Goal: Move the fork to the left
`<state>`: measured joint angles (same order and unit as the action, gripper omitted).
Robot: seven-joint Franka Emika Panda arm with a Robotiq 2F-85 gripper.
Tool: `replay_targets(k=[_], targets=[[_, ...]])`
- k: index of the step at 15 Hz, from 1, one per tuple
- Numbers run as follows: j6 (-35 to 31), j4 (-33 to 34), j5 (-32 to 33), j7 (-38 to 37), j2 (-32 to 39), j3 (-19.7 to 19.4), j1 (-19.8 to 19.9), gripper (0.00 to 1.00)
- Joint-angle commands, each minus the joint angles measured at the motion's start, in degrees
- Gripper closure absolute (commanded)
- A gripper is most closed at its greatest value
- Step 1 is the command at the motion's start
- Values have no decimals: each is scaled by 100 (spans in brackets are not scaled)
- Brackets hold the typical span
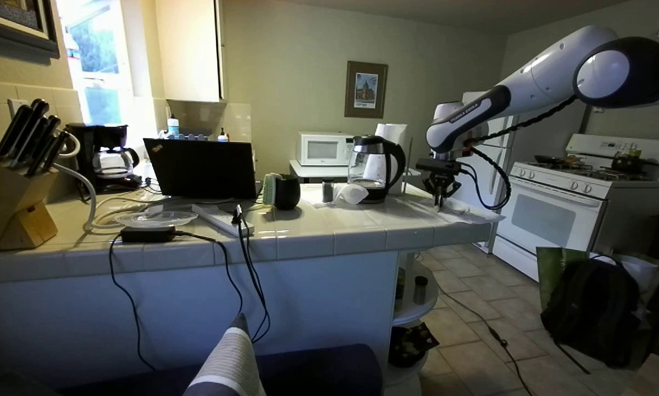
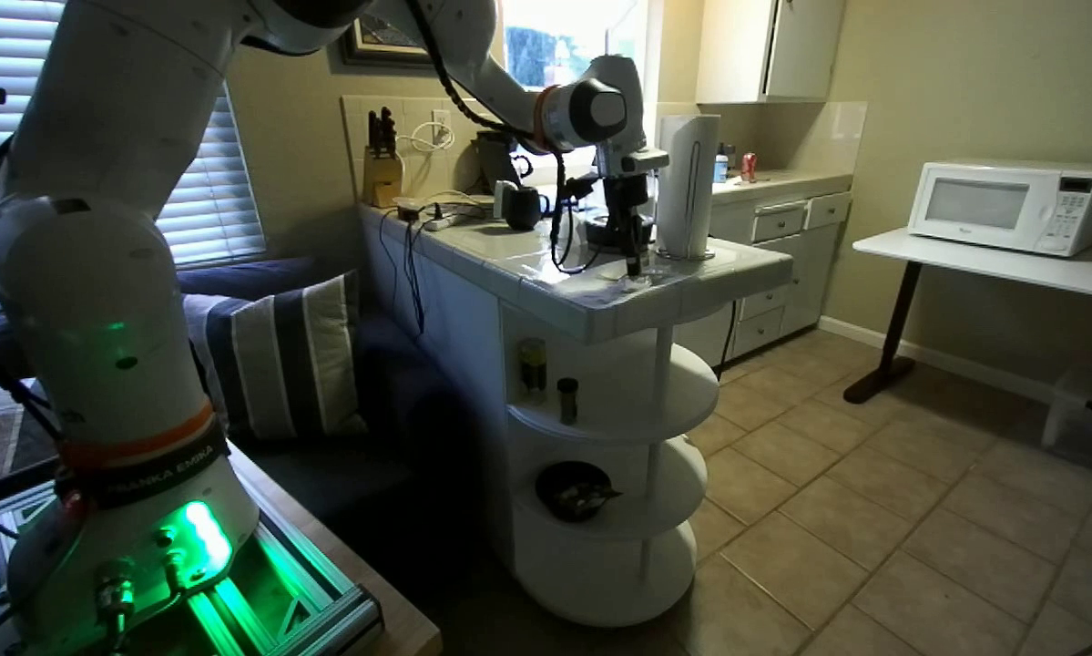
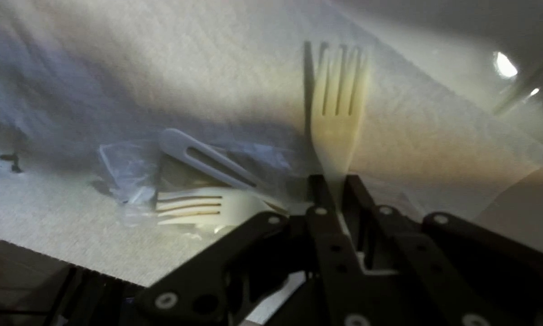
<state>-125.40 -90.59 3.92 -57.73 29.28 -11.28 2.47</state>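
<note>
In the wrist view, my gripper (image 3: 335,186) squeezes one fork (image 3: 337,133) by its handle, its teeth pointing out over white paper (image 3: 235,59), near the paper's edge. A second fork (image 3: 236,206) lies beside it in a see-through wrapper (image 3: 135,158), next to one slotted handle (image 3: 175,142). In an exterior view, I am at the counter's (image 1: 356,243) end, close to the edge, with one kettle (image 1: 367,168) near. My arm (image 1: 554,66) says FRANKA EMIKA. In an exterior view, three round shelves (image 2: 614,583) sit below, and floor (image 2: 873,510) spreads past the edge.
</note>
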Motion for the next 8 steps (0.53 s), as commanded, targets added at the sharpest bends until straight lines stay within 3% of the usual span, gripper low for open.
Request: replay_targets(k=[1,5,8], targets=[[113,105,-34,-78,29,-18,-11,97],[264,-149,-11,-426,-387,-47,-133,97],[811,-303,-179,-706,-824,99,-208,97]])
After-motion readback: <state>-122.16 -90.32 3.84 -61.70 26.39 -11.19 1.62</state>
